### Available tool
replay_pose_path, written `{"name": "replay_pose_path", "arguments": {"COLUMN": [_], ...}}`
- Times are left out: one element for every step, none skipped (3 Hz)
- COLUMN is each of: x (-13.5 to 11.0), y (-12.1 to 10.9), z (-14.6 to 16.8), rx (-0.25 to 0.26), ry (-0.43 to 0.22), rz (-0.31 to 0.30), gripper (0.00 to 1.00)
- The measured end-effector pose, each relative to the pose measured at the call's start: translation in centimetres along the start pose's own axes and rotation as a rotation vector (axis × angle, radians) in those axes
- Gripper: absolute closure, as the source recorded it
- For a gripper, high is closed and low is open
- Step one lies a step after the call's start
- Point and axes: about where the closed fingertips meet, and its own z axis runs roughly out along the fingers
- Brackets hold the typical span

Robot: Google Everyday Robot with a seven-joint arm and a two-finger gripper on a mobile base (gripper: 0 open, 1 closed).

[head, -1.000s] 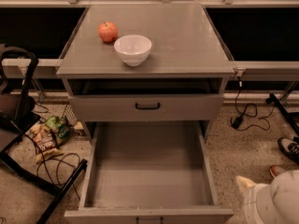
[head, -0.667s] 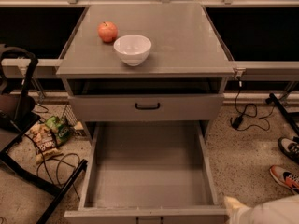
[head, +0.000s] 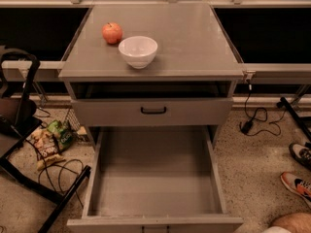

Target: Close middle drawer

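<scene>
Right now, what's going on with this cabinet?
The middle drawer stands pulled far out, its tray empty, not yet pushed shut. The gripper is out of view; only what looks like part of the robot's arm shows at the bottom right corner, touching nothing. An apple and a white bowl sit on the cabinet top.

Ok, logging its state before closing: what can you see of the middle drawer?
The middle drawer is grey, metal-looking, pulled far out below the upper drawer. Its long tray is bare inside; its low front panel lies at the picture's bottom edge, handle barely showing. Nothing touches it. The gripper is not in view; only a pale shape, perhaps the arm, shows at bottom right.
</scene>
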Motion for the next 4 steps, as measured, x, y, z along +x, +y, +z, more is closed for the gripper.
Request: {"name": "replay_pose_path", "arguments": {"x": [-2.3,-4.3,-4.6,-5.6], "y": [-0.6,-1.3,-1.1,-2.8], "z": [4.6,8.1,8.4,9.4], "rx": [-0.039,-0.065,-0.067,-0.018], "ry": [-0.088,-0.155,-0.167,-0.247], "rz": [0.042,0.056,0.061,0.095], "gripper": [0.8,1.0,1.0,1.0]}}
